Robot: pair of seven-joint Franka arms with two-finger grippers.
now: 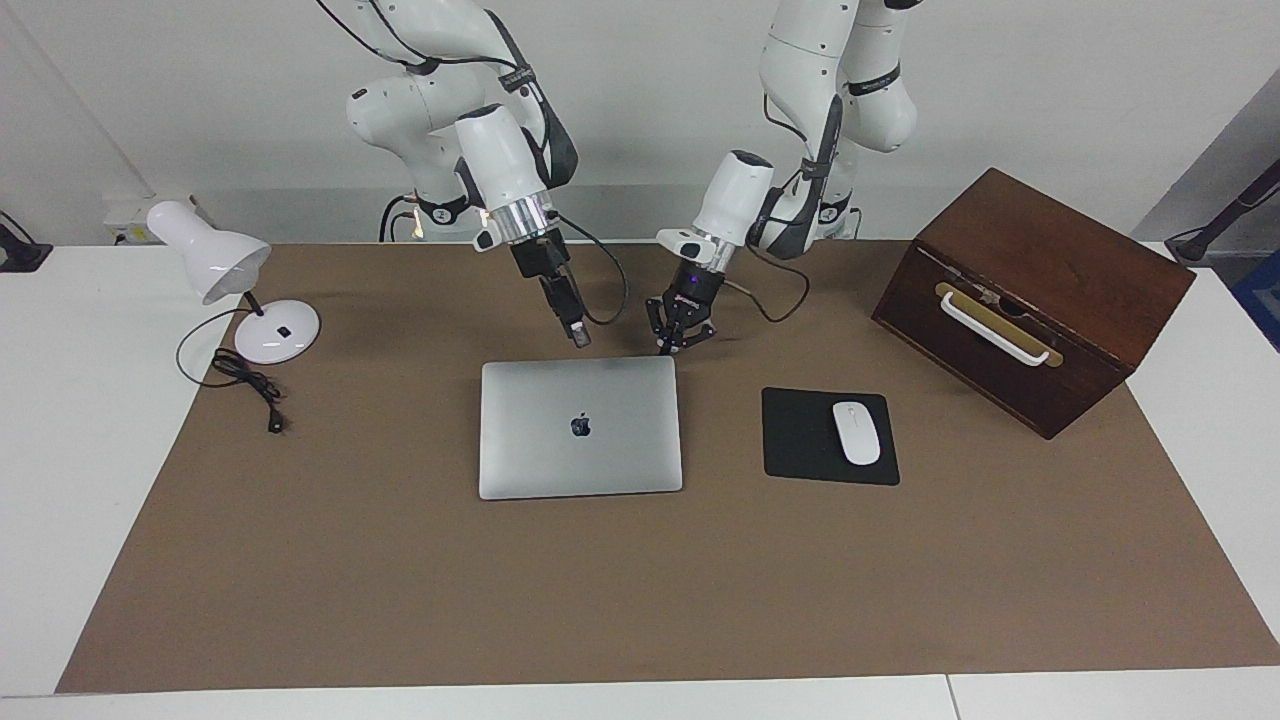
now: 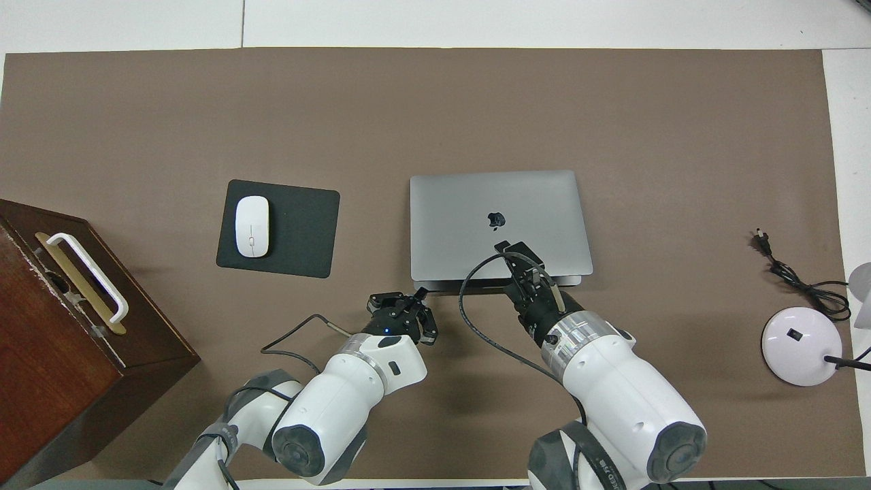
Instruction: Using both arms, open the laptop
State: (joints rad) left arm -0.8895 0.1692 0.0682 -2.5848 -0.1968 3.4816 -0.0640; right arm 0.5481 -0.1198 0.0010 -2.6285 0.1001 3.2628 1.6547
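While a brown mat [image 1: 400, 580] covers the table, the closed laptop [image 1: 580, 427] lies just below both grippers: left gripper [image 1: 664, 349] pinched shut, right gripper [image 1: 581, 339] unreadable; the wooden box [image 1: 1030, 300] stays shut.

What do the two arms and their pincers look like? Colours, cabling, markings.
Both arms are glossy white jointed shells with dark grey joint bands and a silver wrist ring. A loose black cable loops from each wrist. The left pincer is small and black, with splayed linkages and a blue light on its body. The right pincer is black, slimmer and longer, with a pale tip.
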